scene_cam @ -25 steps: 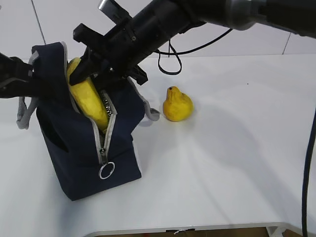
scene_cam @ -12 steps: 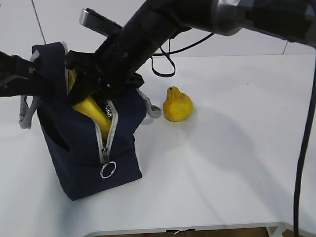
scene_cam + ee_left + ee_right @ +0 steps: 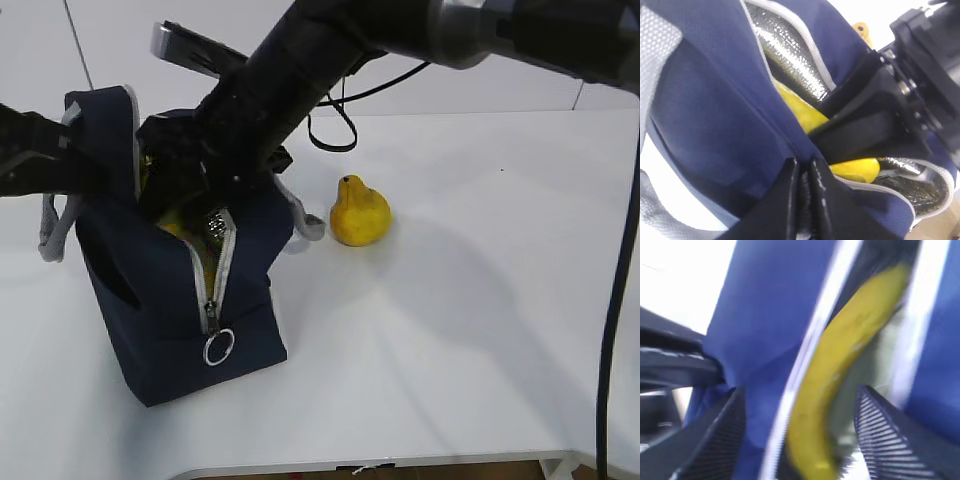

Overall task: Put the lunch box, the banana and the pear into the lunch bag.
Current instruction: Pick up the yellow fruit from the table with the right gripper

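- Exterior view: a second ago the banana [image 3: 178, 222] stood high out of the lunch bag [image 3: 170, 300], held by the right pincer [image 3: 185, 165]. Now only a sliver of yellow shows below that pincer, inside the open zip. The pincer itself sits in the mouth of the bag. By my reading the banana is as good as packed.
- The pear [image 3: 358, 212] lies on the counter [image 3: 480, 300], off to the far side of the right pincer and apart from the bag, so it is still to be fetched. The lunch box cannot be seen in any view.
- Left wrist view: the left pincer [image 3: 804, 172] is clamped shut on the bag's navy rim, holding the mouth wide. Just beyond it the banana lies against the silver lining, which the exterior view hides.
- Right wrist view: blurred, yet it shows the right pincer's jaws spread apart, with the banana between them and clear of both. That suggests it has been let go.
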